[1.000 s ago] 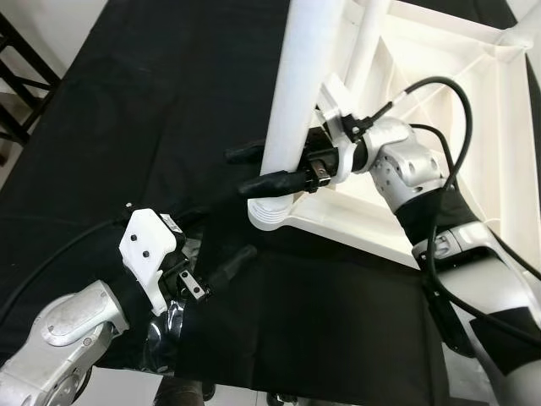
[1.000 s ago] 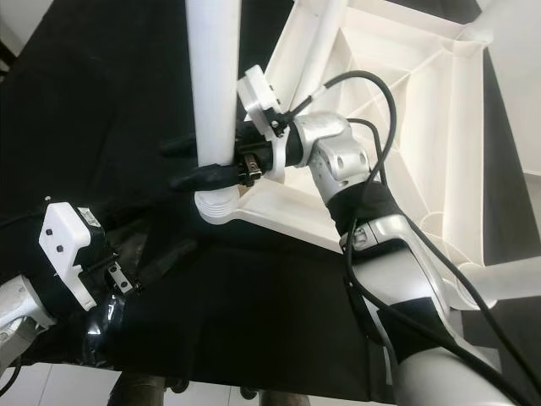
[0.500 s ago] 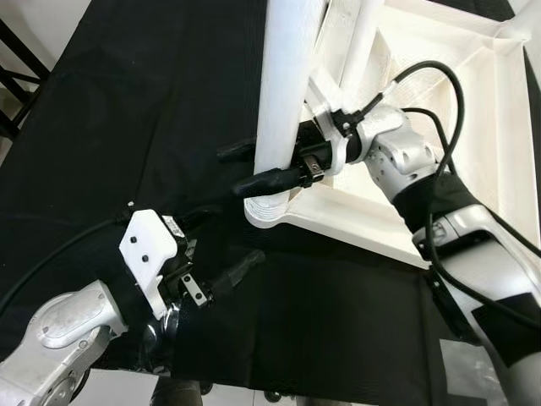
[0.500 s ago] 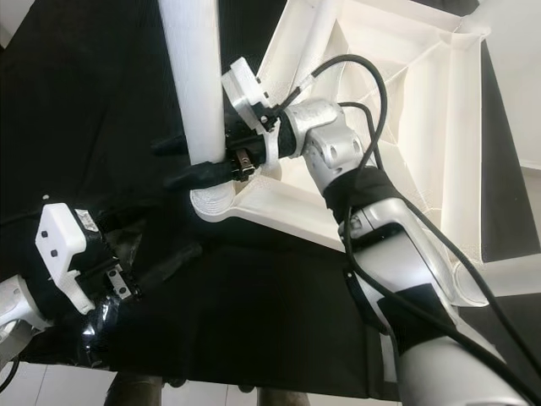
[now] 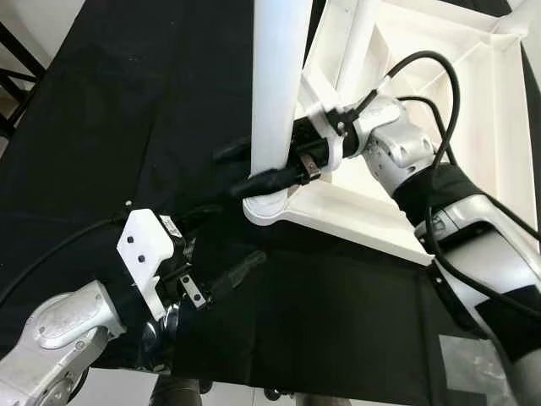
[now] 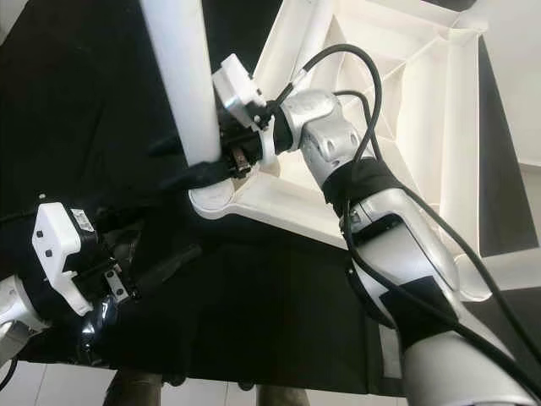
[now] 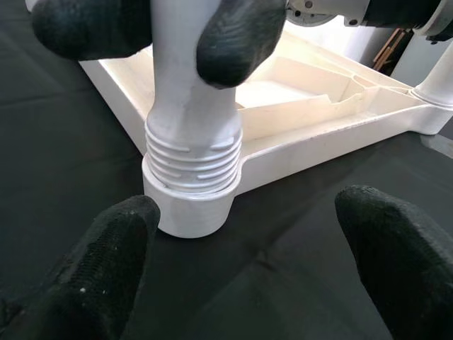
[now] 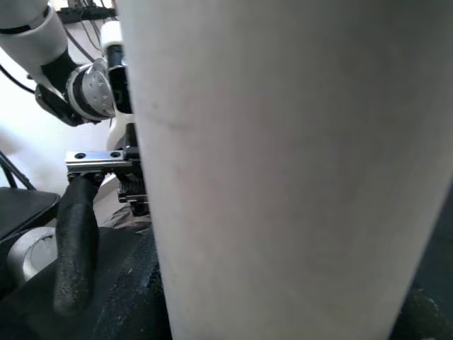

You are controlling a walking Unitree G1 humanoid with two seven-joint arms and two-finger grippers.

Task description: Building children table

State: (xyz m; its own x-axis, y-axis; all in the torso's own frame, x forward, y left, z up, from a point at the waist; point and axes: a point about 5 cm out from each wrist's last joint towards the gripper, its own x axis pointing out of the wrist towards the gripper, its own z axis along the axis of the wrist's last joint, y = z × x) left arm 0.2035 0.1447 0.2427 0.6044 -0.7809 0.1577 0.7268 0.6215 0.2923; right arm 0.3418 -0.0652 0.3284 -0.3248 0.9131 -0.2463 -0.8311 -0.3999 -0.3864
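Observation:
The white plastic table (image 5: pixel 372 216) lies upside down on a black cloth (image 5: pixel 127 101). A white leg (image 5: pixel 277 85) stands upright in its near corner socket (image 5: pixel 269 208); the leg's threaded end (image 7: pixel 191 152) shows just above the socket (image 7: pixel 185 209). My right gripper (image 5: pixel 234 170) is shut on the leg a little above the threads, its fingertips (image 7: pixel 237 39) wrapped round it. The leg (image 8: pixel 283 170) sits close against the right wrist camera. My left gripper (image 5: pixel 224 243) is open, low over the cloth in front of the socket, touching nothing (image 7: pixel 248 283).
Another leg (image 5: pixel 359 42) stands at the table's far side, and one more (image 6: pixel 507 272) juts out at the right. A dark chair frame (image 5: pixel 13 76) stands at the far left. The cloth's front edge and pale floor (image 5: pixel 110 385) lie close under my left arm.
My right wrist has rolled a little round the leg while staying shut on it, and the leg leans slightly more left in the picture. The left gripper has hardly moved.

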